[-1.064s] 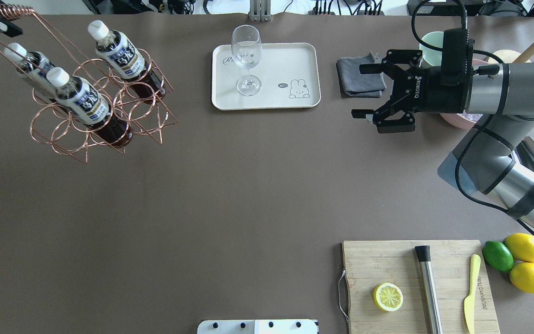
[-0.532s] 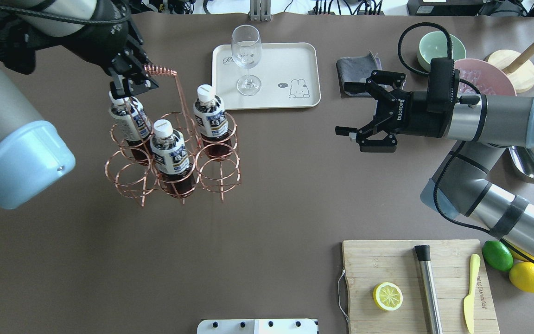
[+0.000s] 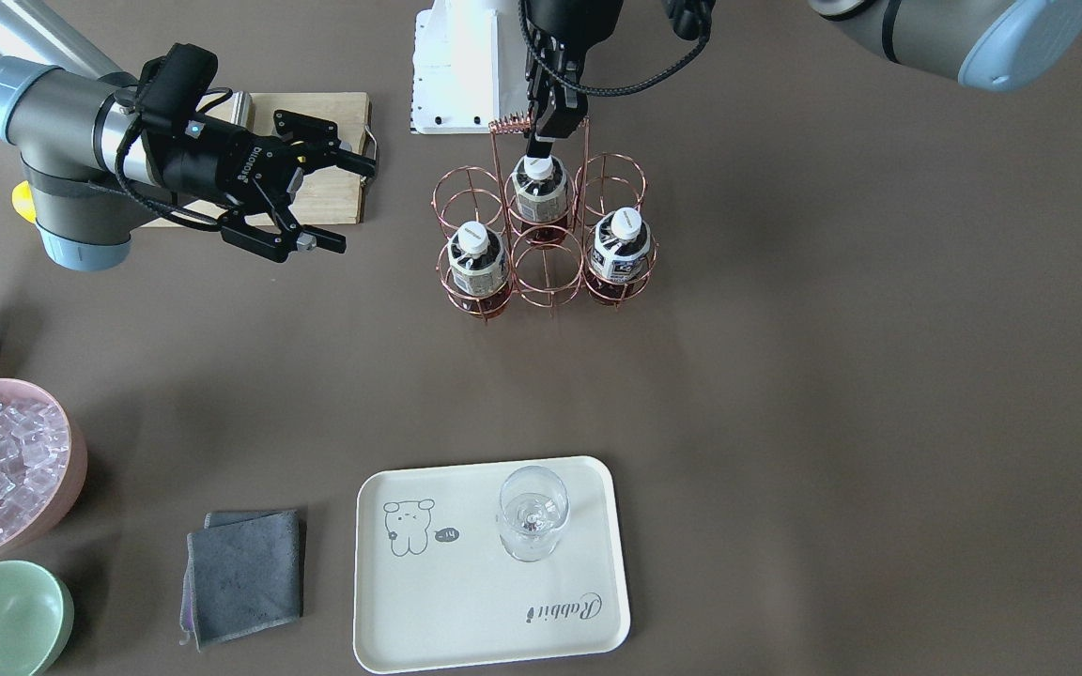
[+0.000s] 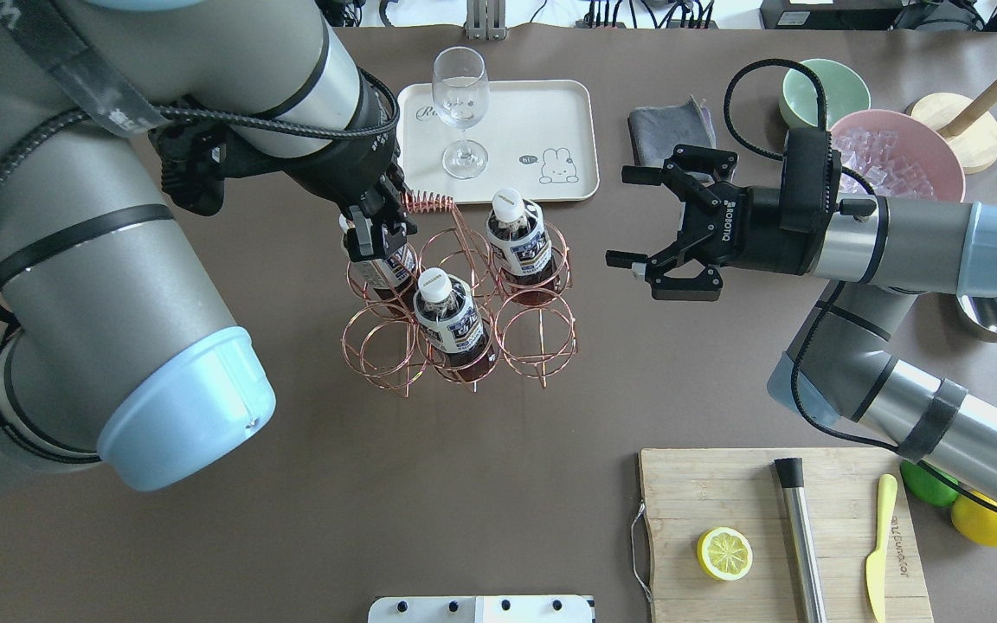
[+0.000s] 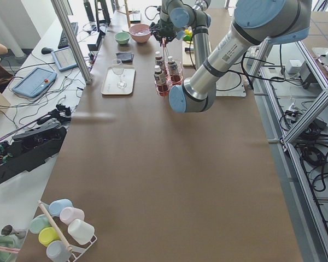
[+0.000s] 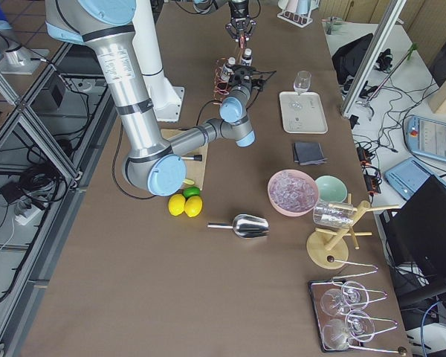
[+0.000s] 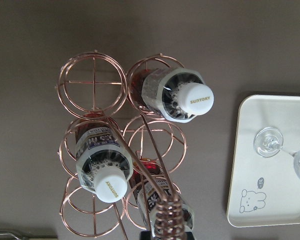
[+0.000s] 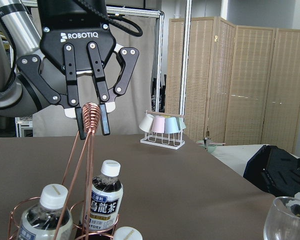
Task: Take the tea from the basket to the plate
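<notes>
The copper wire basket [image 4: 497, 336] hangs above mid-table in front of the cream plate [image 4: 568, 112], holding three tea bottles [image 4: 517, 238] [image 4: 451, 318] [image 3: 541, 192]. My left gripper [image 4: 377, 227] is shut on the basket's coiled handle [image 4: 425, 205]; the right wrist view shows its fingers [image 8: 104, 120] clamped on the coil. My right gripper [image 4: 621, 216] is open and empty, to the basket's right. In the left wrist view the bottles [image 7: 177, 95] and the plate [image 7: 270, 165] show from above.
A clear glass [image 4: 461, 104] stands on the plate. A grey cloth [image 4: 672, 138], a mint bowl [image 4: 823, 86] and a pink bowl of ice [image 4: 897, 156] sit at the back right. A cutting board [image 4: 775, 528] with half a lemon lies at the front right.
My left arm has carried the basket with its bottles from the far left to the middle, in front of the plate. My right gripper has moved left toward it, still open.
</notes>
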Available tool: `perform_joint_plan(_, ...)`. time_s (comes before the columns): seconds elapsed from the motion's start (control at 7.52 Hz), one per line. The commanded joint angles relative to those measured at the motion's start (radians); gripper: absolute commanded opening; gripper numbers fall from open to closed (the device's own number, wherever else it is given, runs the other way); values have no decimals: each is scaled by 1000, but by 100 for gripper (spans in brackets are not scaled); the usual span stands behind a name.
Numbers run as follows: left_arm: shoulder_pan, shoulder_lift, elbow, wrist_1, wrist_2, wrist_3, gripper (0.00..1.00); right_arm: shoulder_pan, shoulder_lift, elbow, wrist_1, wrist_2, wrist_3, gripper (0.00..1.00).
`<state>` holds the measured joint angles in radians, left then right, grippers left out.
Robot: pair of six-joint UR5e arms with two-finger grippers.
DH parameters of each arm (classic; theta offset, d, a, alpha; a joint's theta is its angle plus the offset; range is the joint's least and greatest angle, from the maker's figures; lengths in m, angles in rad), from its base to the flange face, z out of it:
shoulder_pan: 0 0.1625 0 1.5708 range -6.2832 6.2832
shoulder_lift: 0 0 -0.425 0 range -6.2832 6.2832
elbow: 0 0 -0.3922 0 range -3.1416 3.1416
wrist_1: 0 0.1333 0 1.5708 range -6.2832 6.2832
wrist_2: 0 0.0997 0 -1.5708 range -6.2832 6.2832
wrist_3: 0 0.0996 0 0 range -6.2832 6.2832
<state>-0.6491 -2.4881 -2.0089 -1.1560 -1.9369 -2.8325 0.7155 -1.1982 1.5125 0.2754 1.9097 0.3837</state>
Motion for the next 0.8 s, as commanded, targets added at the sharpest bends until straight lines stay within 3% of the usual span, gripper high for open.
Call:
perform_joint_plan(0.0,14,-5,9,-1,15,-15,0,-2,2,2,5,-23,0,99)
perform_joint_plan(0.66,71,-5,54,-8,110,-13,0,11,-41,21,10,11,33,99)
